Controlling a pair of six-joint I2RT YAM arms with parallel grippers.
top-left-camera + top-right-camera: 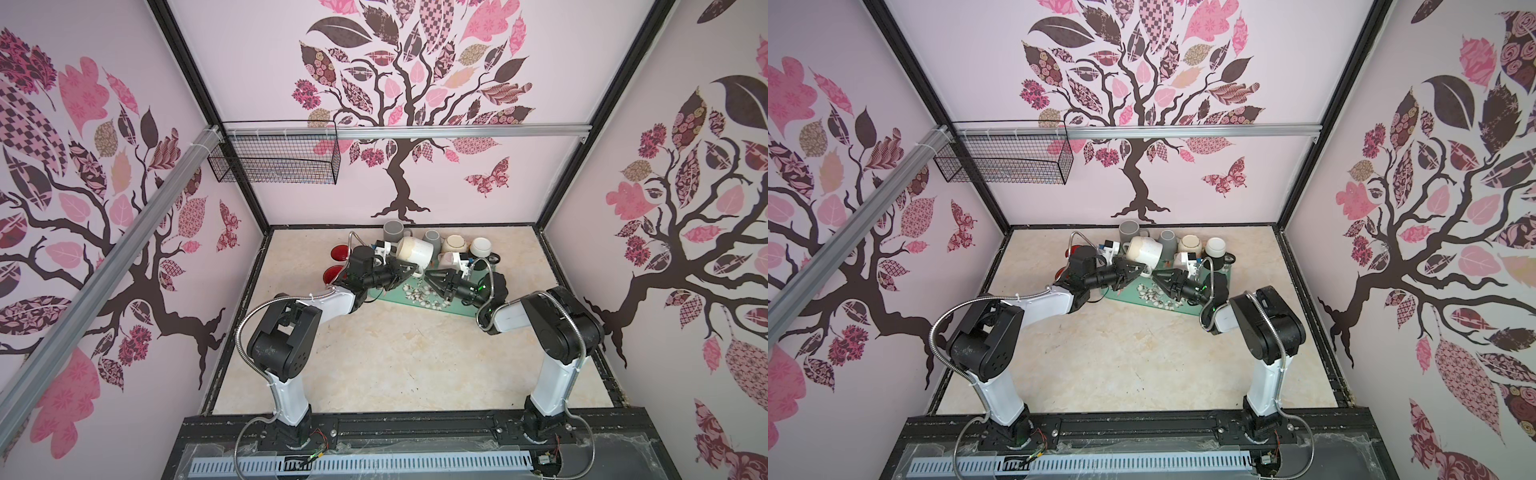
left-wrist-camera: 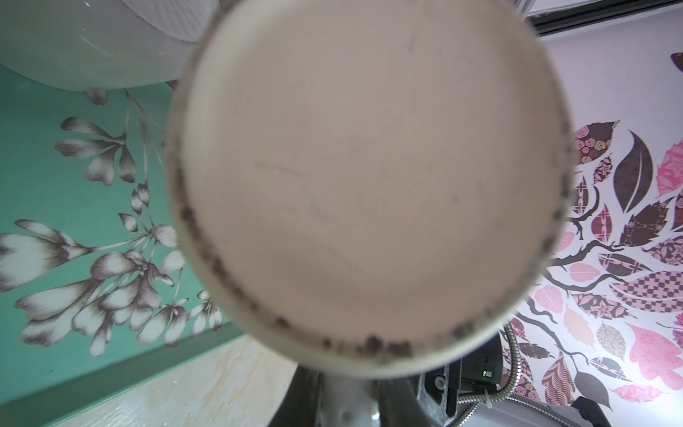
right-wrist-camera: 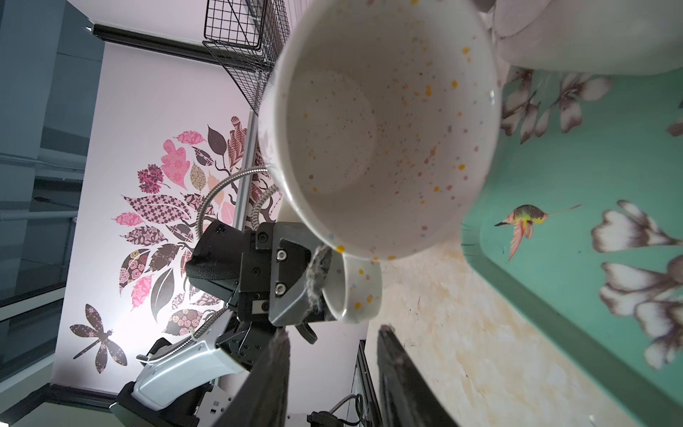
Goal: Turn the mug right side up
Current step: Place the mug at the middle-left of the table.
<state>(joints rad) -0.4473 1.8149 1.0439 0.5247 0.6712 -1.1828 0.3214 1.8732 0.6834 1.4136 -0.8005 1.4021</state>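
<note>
L jaws clamped on mug [image 1: 413, 251] handle, mug tipped sideways; R jaws part-open, empty, near rim.

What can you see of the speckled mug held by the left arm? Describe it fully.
The mug looks like glossy white ceramic with yellow and pink speckles. It is empty inside, and its base is matte beige. It is tilted on its side in the air near the green floral tray, gripped by its handle in the left end effector.
</note>
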